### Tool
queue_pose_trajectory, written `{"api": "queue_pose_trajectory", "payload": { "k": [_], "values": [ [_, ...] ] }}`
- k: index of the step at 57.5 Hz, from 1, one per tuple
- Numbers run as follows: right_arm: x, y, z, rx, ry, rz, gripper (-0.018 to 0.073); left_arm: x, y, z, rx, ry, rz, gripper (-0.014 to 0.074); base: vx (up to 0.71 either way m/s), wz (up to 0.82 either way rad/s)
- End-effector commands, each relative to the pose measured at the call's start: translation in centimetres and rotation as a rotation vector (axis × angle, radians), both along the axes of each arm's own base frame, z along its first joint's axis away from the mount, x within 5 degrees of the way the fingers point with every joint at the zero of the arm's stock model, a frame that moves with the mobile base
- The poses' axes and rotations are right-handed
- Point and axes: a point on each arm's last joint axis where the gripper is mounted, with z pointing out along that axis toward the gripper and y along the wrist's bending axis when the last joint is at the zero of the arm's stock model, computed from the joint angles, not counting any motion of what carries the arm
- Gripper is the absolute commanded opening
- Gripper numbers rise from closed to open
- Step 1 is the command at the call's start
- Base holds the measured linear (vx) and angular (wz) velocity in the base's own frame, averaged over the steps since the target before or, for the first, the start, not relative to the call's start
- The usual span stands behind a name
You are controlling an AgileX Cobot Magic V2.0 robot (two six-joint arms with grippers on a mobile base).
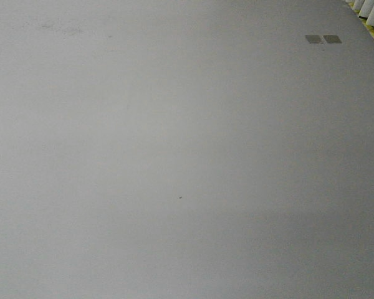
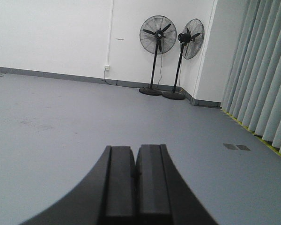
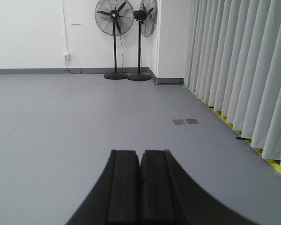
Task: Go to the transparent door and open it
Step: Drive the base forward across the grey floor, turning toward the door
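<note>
**Approach step: door out of view, both grippers closed and empty**

The left gripper (image 2: pixel 136 154) has its black pads pressed together with nothing between them. Ahead of it and to its left stretches the bare blue-grey vinyl floor (image 2: pixel 56 122), ending at a plain white wall (image 2: pixel 51 33). Far ahead of its tips, slightly right, stand two black pedestal fans (image 2: pixel 157 35) in the corner. Further right hangs a run of pale grey pleated curtains (image 2: pixel 262 70). A pair of small dark floor plates (image 2: pixel 236 146) lies near their foot.

The right gripper (image 3: pixel 140 159) is likewise fully closed and holds nothing. It has the same fans far ahead to its left and the curtains close on its right.

The front camera shows mostly floor. The transparent door, with its white frame and hooked handle, appears in no view, so I cannot place it.

I judge the task to be in its driving stage, with nothing yet opened. The next move calls for turning or driving the base until the door comes into view, then opening one gripper for the handle
</note>
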Motion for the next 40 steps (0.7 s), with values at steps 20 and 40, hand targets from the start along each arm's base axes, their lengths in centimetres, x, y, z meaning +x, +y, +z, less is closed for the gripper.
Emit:
{"api": "queue_pose_trajectory", "payload": {
  "k": [20,40],
  "values": [
    [0.08,-0.02,0.32,-0.012,-0.065,-0.003,-0.0008,0.14,-0.03,-0.34,-0.016,-0.041,-0.004,-0.0002,0.00,0.00],
    [0.08,-0.02,0.32,-0.012,-0.065,-0.003,-0.0008,0.14,-0.03,-0.34,-0.016,-0.041,-0.004,-0.0002,0.00,0.00]
  ]
}}
